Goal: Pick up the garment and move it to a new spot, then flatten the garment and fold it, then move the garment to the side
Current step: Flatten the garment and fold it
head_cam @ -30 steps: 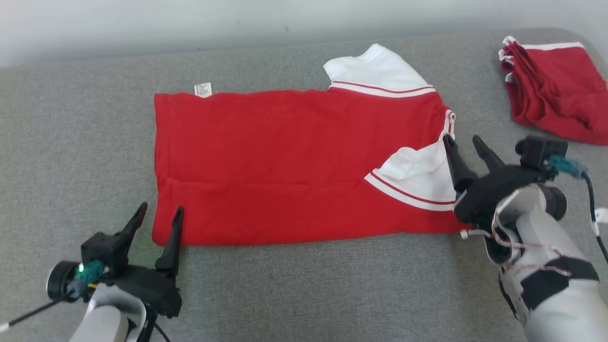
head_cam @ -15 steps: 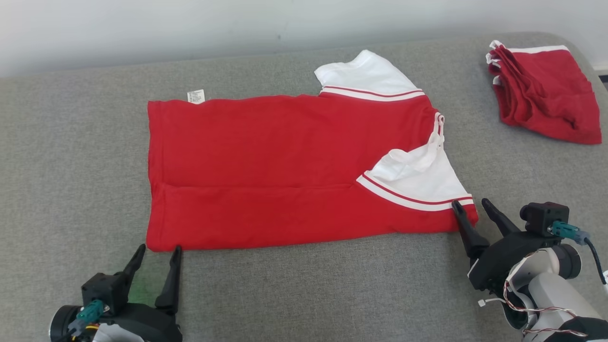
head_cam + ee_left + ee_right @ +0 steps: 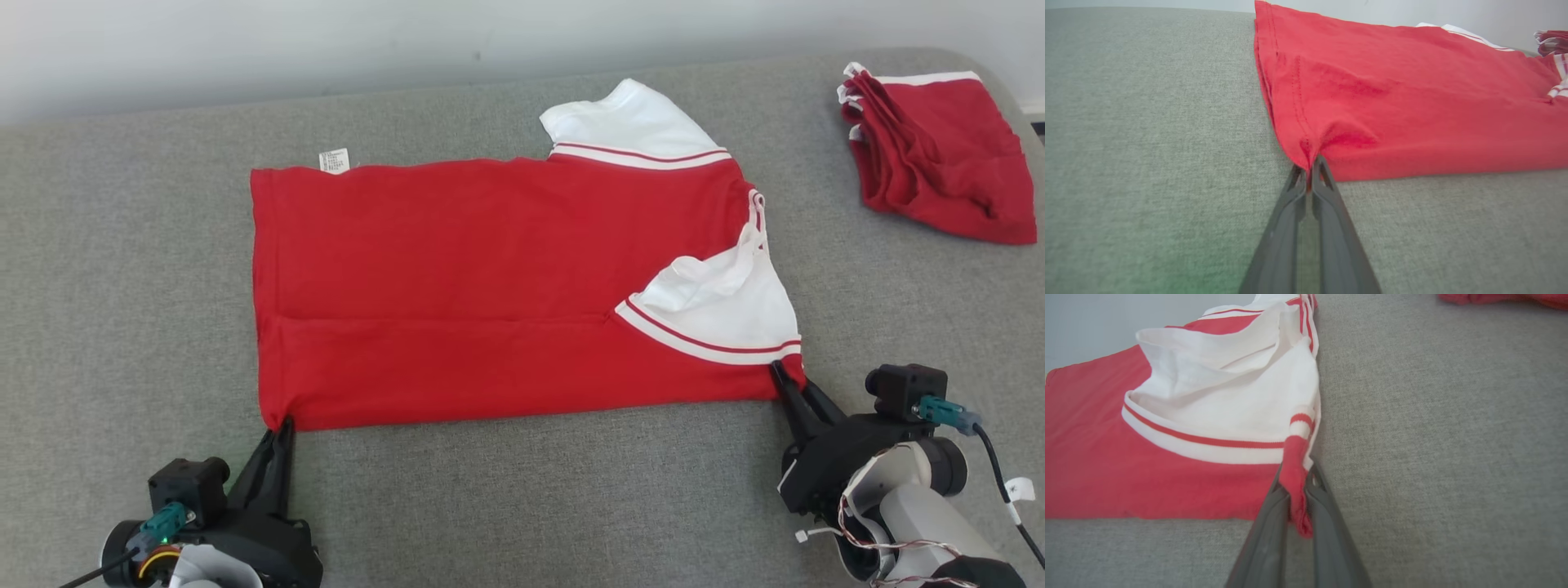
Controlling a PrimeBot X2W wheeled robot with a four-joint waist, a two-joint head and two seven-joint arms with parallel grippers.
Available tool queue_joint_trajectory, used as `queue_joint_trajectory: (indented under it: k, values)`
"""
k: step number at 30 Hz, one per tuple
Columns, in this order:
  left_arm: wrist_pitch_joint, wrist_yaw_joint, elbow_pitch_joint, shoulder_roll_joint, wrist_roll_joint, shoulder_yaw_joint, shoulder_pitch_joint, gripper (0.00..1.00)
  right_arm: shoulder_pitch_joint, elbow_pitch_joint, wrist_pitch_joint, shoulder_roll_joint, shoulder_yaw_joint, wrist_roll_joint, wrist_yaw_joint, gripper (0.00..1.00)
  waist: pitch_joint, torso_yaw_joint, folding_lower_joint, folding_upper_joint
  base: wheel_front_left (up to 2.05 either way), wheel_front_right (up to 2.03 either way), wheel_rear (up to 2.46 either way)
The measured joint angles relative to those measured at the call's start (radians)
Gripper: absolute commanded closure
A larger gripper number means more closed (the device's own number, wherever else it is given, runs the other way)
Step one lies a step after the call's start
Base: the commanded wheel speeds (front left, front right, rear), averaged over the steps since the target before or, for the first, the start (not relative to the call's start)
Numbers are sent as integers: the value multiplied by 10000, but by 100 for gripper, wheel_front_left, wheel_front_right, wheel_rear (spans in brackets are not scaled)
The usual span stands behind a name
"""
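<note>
Grey sofa [image 3: 122, 245] perhaps, grippers [image 3: 282, 429] [image 3: 784, 384] pinching garment [image 3: 457, 278]

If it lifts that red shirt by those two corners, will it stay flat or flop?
Probably flop: the shirt puckers where the left gripper pinches its corner, so the middle should sag. The folded white sleeve will likely dangle. It looks thin and light.

Bright, even, diffuse light fell throughout, and the garment [image 3: 490, 278] cast only thin, soft shadows. The head view was sharp. In the wrist views the left claw [image 3: 1311, 163] and right claw [image 3: 1295, 477] were blurred up close, and a faint green glow tinted the near bench [image 3: 1204, 286].
</note>
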Motion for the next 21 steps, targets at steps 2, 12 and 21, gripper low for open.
queue_joint_trajectory:
  k: [2, 12, 21]
  values:
    - [-6, -42, 38, -8, 0, 21, 36, 100, 149, -50, -71, 6, -65, 82, 0, 100, -110, 34, 0, 0, 0, 0, 0]
    - [-65, 205, -1020, -29, 10, 186, 1622, 100, 1874, -1323, -73, -56, -754, 198, 0, 100, -897, 215, -1, 0, 0, 0, 0]
    - [19, 660, -2232, -23, -88, 186, 3125, 100, 4298, -3382, 805, 380, -2125, -186, 0, 100, -1289, 411, -1, -1, 0, 0, 0]
